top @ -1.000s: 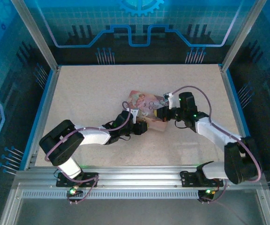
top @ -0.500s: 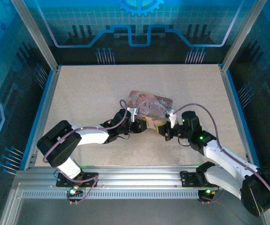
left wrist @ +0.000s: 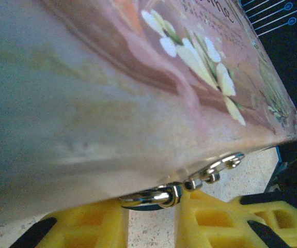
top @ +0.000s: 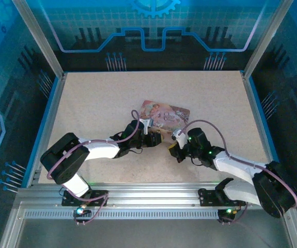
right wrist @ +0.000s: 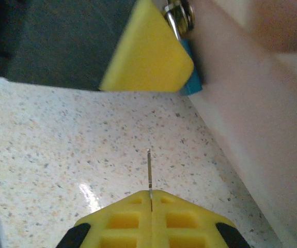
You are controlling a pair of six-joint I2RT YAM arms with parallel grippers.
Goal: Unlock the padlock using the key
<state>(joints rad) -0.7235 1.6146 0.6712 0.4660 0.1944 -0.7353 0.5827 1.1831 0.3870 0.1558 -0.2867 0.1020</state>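
Desk (top: 96, 103): a flat, beige, finely speckled surface with blue edging (top: 46, 124) along its left and right sides. A pink illustrated rectangular tin box (top: 165, 114) lies directly on it, slightly right of centre, its long sides skewed to the desk edges.

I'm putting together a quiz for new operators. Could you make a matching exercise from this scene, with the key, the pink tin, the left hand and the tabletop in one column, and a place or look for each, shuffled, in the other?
Things:
1. key
2. pink tin
3. left hand
4. tabletop

Descriptions:
A. speckled beige
B. yellow fingers on either side of a silver ring at the tin's edge
C. pinched between the shut fingers of the right hand
D. printed with white flowers, lying beyond both hands

Pairs: 1-C, 2-D, 3-B, 4-A
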